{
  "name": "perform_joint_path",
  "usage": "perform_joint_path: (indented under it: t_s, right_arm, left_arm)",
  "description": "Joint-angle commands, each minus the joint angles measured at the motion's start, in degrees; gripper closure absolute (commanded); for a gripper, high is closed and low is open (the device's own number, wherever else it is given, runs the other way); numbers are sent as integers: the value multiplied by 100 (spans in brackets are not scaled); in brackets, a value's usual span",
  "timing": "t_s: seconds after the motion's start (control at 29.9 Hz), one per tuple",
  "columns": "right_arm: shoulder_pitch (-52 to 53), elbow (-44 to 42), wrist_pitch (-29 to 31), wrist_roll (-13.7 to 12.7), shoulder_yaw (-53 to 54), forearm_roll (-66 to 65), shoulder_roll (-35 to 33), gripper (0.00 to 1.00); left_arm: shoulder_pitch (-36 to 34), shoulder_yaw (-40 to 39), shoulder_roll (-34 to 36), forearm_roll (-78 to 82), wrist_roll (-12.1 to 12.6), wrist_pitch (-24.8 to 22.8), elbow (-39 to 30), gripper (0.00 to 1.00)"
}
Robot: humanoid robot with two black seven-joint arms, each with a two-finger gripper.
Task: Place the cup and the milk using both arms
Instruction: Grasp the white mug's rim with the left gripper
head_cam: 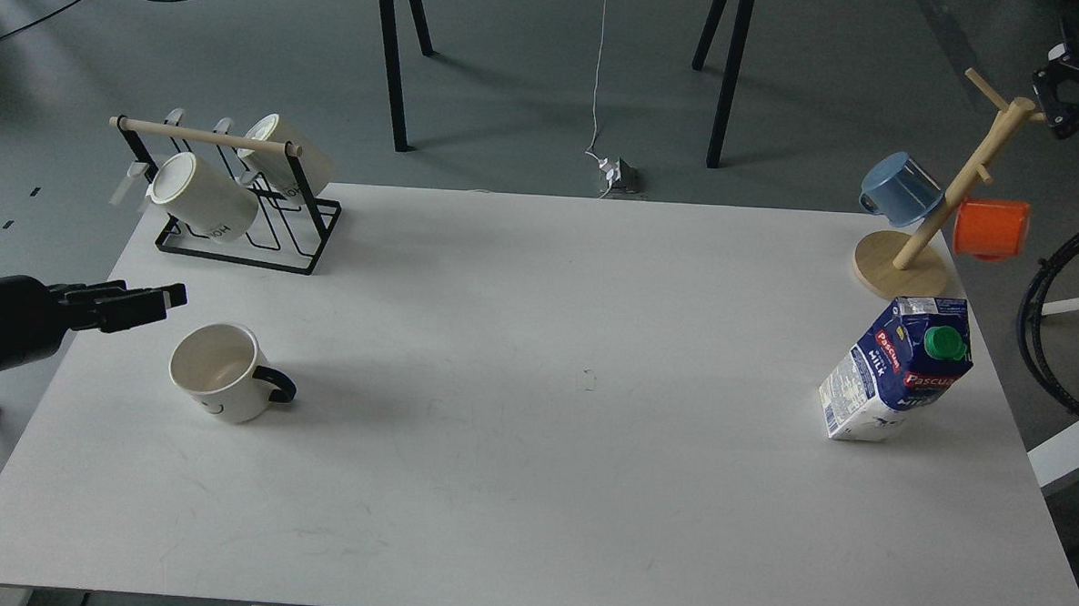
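Most of the left arm was cut off at the frame's left edge, only its dark forearm and the left gripper (162,300) showing, and the fingers ran together so darkly that whether they were parted or closed could not be told. It gripped nothing. The right gripper (1062,112) sat up in the far right corner, half lost against dark machinery, its state just as unreadable, with no part of it touching anything on the table (530,521).

The cup (223,372) stood upright near the table's left edge, mouth open to the camera, black handle pointing right toward the table's centre, the smiley on its near side only partly visible. It sat just beside and nearer than the left gripper, apart from it.

The milk (896,371) stood on its base near the right edge, its long axis upright, appearing to lean right in this view, green cap facing the camera. It was well apart from the right gripper, with the wooden mug tree (949,202) between them, holding a blue cup (900,184) and an orange cup (991,229).

The wire rack (242,226) at far left held two cream mugs.
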Motion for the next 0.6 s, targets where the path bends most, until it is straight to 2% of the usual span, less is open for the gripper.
perform_joint_path:
  t_s: [0.0, 0.17, 0.23, 0.57]
  right_arm:
    - [0, -8, 0, 0, 0, 0, -8, 0]
    - [0, -34, 0, 0, 0, -9, -8, 0]
    - [0, -25, 0, 0, -9, -9, -8, 0]
    - [0, -25, 0, 0, -9, -18, 1, 0]
  left_arm:
    - [100, 361, -39, 91, 18, 468, 26, 10]
    - [65, 969, -196, 424, 44, 1110, 210, 10]
    - [65, 995, -328, 504, 35, 1120, 369, 11]
    - [21, 978, -733, 768, -9, 1137, 791, 33]
